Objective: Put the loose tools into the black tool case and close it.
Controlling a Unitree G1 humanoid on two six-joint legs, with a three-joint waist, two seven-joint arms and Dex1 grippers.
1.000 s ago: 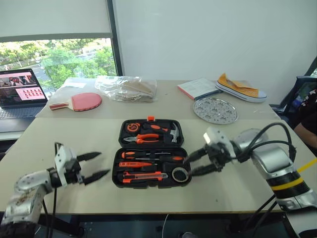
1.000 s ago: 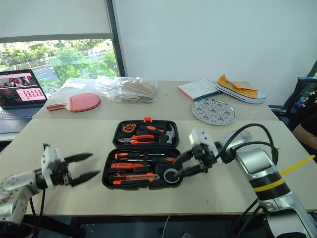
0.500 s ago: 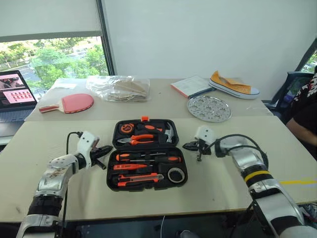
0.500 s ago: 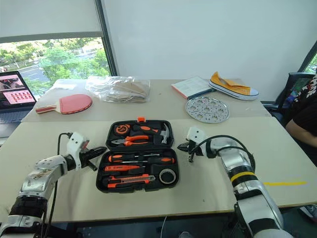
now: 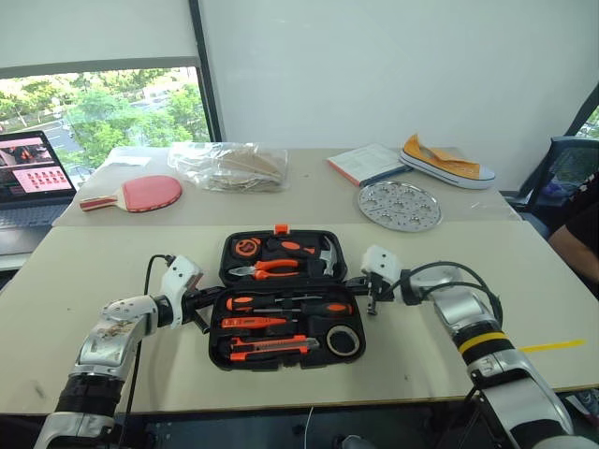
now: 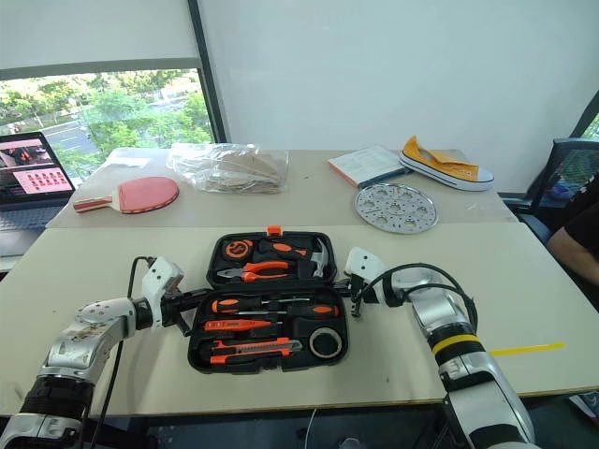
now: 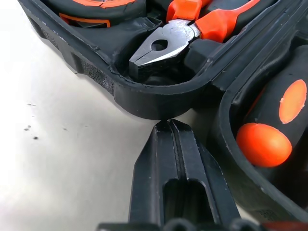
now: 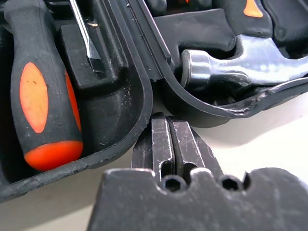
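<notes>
The beige table (image 5: pixel 84 281) is shown bearing the black tool case (image 5: pixel 285 297), a flat, round-cornered clamshell of textured plastic lying open at its centre, orange latch on the far edge. The case is flanked by the two grippers at the hinge line between its halves: the left gripper (image 5: pixel 208 298) is pressed shut, empty, its tips at the case's left rim; the right gripper (image 5: pixel 358 282) is likewise shut and empty at the right rim. Seated in the moulded slots are the rubbery orange-and-black screwdrivers (image 5: pixel 281 305), the long utility knife (image 5: pixel 267 347) and the round tape measure (image 5: pixel 343 340); steel-jawed pliers (image 7: pixel 166 46) and a polished hammer (image 8: pixel 240 60) occupy the far half. A second earlier, both grippers were spread open and stood farther from the case.
</notes>
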